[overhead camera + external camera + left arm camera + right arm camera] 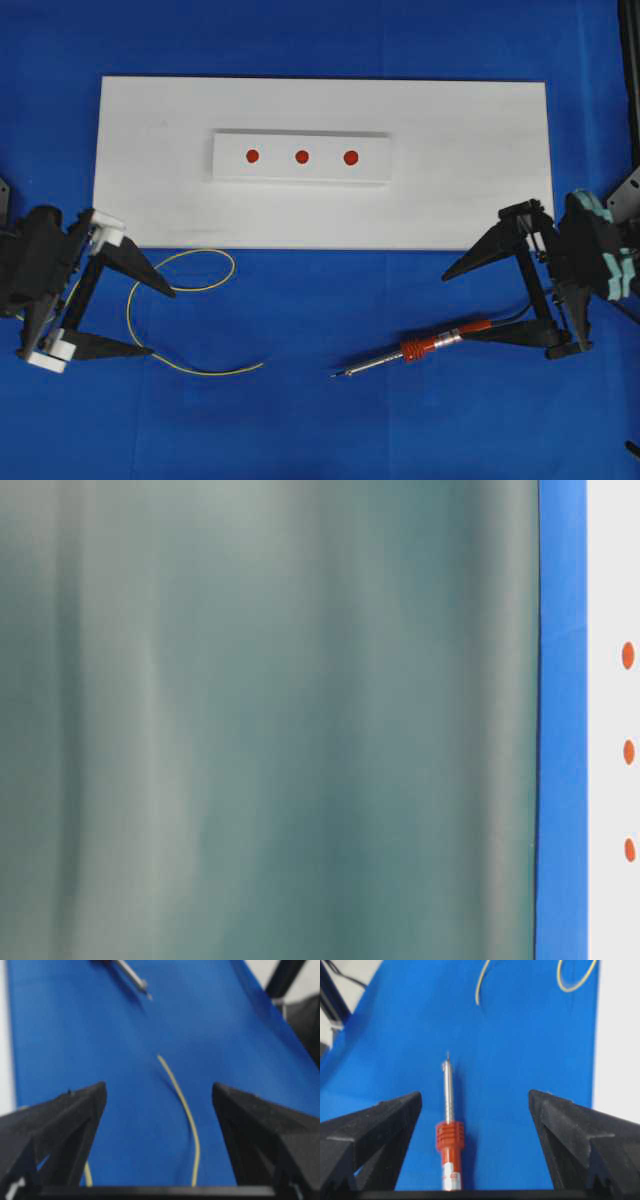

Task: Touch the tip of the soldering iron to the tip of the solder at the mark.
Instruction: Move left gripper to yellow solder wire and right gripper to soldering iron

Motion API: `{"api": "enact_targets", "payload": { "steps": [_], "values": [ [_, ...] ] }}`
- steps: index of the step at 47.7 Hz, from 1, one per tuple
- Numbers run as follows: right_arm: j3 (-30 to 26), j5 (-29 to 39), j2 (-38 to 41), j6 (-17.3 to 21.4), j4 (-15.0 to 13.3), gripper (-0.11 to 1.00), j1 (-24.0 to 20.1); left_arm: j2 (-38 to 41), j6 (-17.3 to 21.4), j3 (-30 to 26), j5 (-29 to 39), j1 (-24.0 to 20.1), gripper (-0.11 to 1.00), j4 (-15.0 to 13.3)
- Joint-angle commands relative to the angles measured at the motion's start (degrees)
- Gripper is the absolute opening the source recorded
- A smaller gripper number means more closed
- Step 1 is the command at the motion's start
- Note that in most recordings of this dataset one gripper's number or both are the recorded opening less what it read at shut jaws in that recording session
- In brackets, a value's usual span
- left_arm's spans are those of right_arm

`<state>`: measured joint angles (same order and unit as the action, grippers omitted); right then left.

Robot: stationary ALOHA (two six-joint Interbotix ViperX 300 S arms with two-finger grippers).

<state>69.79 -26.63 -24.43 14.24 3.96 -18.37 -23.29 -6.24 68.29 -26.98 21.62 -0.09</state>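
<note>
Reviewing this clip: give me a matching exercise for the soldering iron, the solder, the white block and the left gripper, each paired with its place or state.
Things:
1. soldering iron
2. solder
3. white block
4. left gripper

Places or states:
A. carries three red dots, on the white board
B. lies on blue cloth between the right gripper's jaws
C. open, holding nothing
D. yellow, looping on the cloth at left

Pairs: 1-B, 2-D, 3-A, 4-C

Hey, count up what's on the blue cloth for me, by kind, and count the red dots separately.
White board: 1
Raised white block: 1
Red dots: 3
Soldering iron: 1
Solder: 1
Total: 7
</note>
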Motion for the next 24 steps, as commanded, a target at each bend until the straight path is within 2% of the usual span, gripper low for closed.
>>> {"api": "enact_targets", "payload": {
  "steps": [1, 8, 16, 24],
  "values": [
    [0.4, -7.1, 5.4, -0.2, 1.8, 0.86, -1.8, 3.5, -0.1, -0.2, -4.3, 1.3, 0.8, -0.1],
    [0.0, -14.2, 14.0, -0.2, 5.1, 0.86, -5.1, 11.1, -0.2, -0.4, -10.9, 2.9, 0.8, -0.2],
    [-0.8, -16.5, 21.4, -0.2, 10.4, 0.86, -7.6, 21.2, -2.2, -2.0, -15.6, 3.3, 0.8, -0.3],
    [-2.3, -17.7, 25.9, -0.2, 14.2, 0.85, -10.2, 30.0, -3.1, -4.5, -20.9, 5.1, 0.79, -0.3]
  ]
}}
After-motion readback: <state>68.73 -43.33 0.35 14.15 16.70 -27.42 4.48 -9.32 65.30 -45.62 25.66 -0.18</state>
